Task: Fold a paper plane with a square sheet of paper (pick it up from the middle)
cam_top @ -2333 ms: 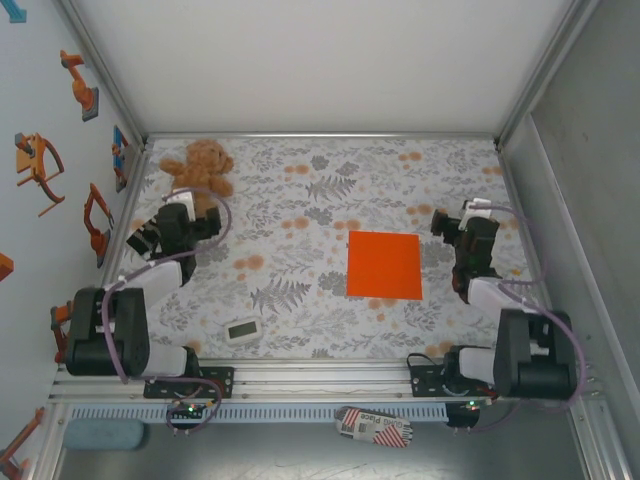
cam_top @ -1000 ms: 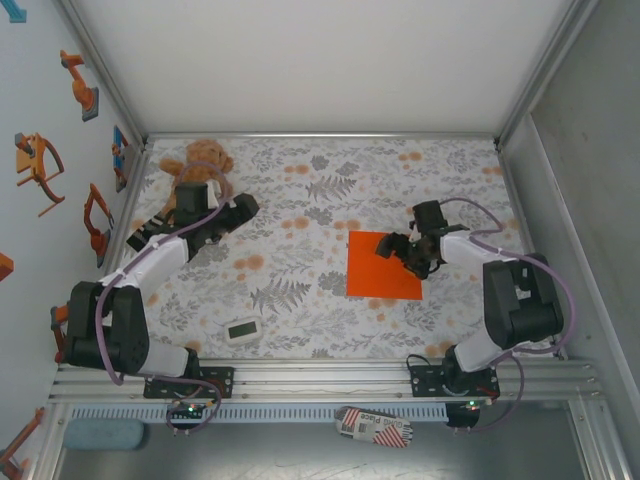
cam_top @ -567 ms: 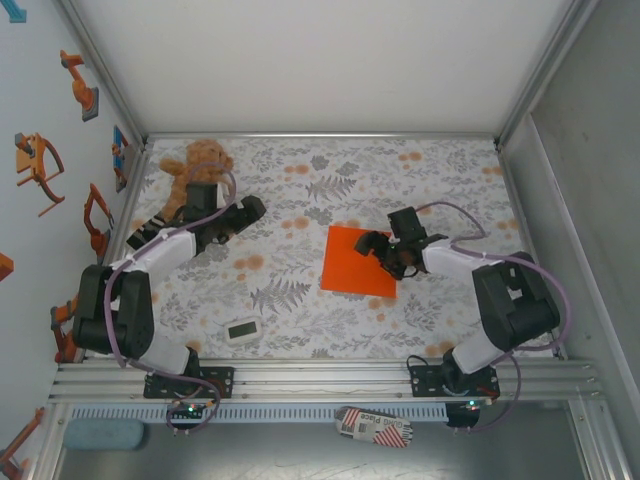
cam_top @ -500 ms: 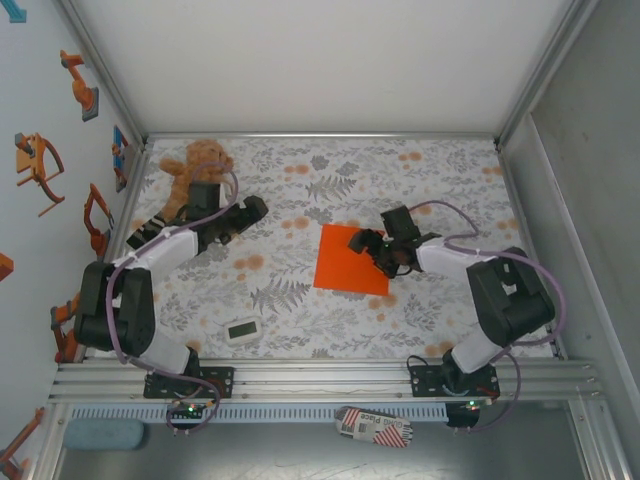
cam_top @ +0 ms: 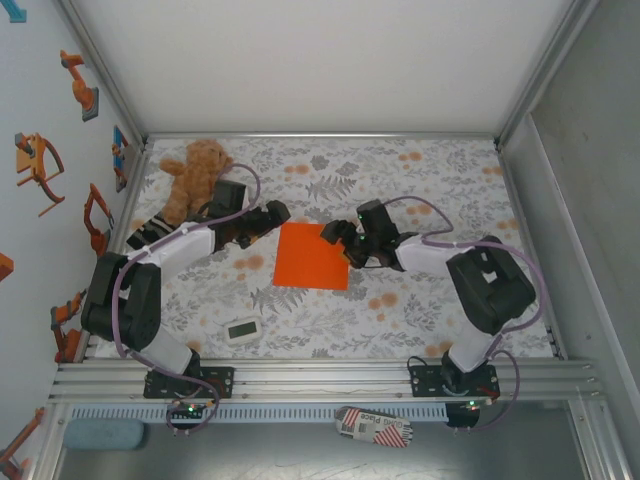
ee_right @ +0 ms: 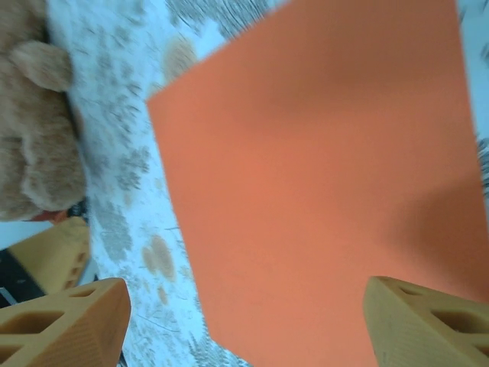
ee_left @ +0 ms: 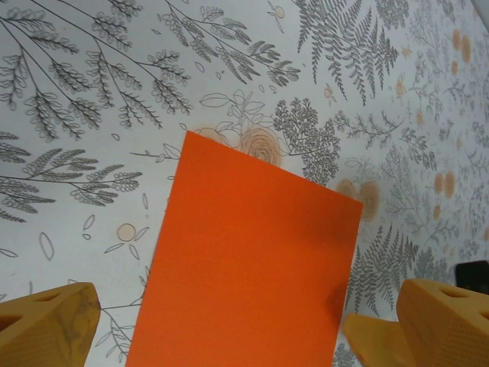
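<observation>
Orange and uncreased, the square sheet of paper (cam_top: 312, 256) lies flat on the floral-printed tablecloth (cam_top: 430, 175) near the middle of the table, still a plain square with no fold in it; the two arms reach in toward it from opposite sides.

The left gripper (cam_top: 274, 214) hangs at the sheet's far left corner, its claw released and the jaws spread wide; in the left wrist view its yellow fingers (ee_left: 47, 327) sit at the bottom corners with the paper's near part between them, and the sheet's far edge runs slantwise across grey fern leaves and pale orange blossoms.

The right gripper (cam_top: 341, 246) is over the sheet's right edge; its claw is also released, the ribbed yellow fingers (ee_right: 70, 325) standing well apart in the right wrist view with nothing clamped between them; whether the fingertips touch the paper cannot be told from these angles.

A brown teddy bear (cam_top: 195, 172) lies at the far left corner of the table, just beyond the left arm; a small white timer (cam_top: 242, 329) sits near the front edge, well apart from the sheet.
</observation>
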Controlling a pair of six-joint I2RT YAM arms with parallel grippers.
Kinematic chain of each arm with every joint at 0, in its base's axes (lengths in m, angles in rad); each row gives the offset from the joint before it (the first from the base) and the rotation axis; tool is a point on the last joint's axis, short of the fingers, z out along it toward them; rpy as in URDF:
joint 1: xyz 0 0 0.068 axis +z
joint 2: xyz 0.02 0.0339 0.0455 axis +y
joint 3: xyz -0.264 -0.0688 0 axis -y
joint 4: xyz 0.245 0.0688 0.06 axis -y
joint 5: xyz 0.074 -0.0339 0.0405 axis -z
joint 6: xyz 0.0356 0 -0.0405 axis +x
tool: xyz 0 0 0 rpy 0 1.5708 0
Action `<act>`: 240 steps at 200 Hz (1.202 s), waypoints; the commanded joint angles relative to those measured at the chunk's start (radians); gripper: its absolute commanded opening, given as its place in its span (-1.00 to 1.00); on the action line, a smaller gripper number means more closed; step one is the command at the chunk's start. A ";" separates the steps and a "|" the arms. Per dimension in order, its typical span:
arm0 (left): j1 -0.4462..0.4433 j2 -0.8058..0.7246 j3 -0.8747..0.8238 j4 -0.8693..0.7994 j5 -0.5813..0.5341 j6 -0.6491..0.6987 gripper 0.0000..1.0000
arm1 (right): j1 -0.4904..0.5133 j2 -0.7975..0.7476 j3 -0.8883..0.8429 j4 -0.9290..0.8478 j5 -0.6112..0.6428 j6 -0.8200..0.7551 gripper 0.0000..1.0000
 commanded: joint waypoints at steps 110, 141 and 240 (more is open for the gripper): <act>-0.150 0.216 0.174 -0.176 -0.043 -0.040 0.88 | -0.054 0.031 0.122 -0.354 0.028 -0.353 -0.16; -0.151 0.255 0.207 -0.196 -0.053 -0.027 0.88 | -0.052 0.081 0.168 -0.361 0.007 -0.375 -0.24; -0.151 0.309 0.215 -0.203 -0.040 -0.019 0.86 | -0.051 0.184 0.205 -0.363 -0.029 -0.407 -0.38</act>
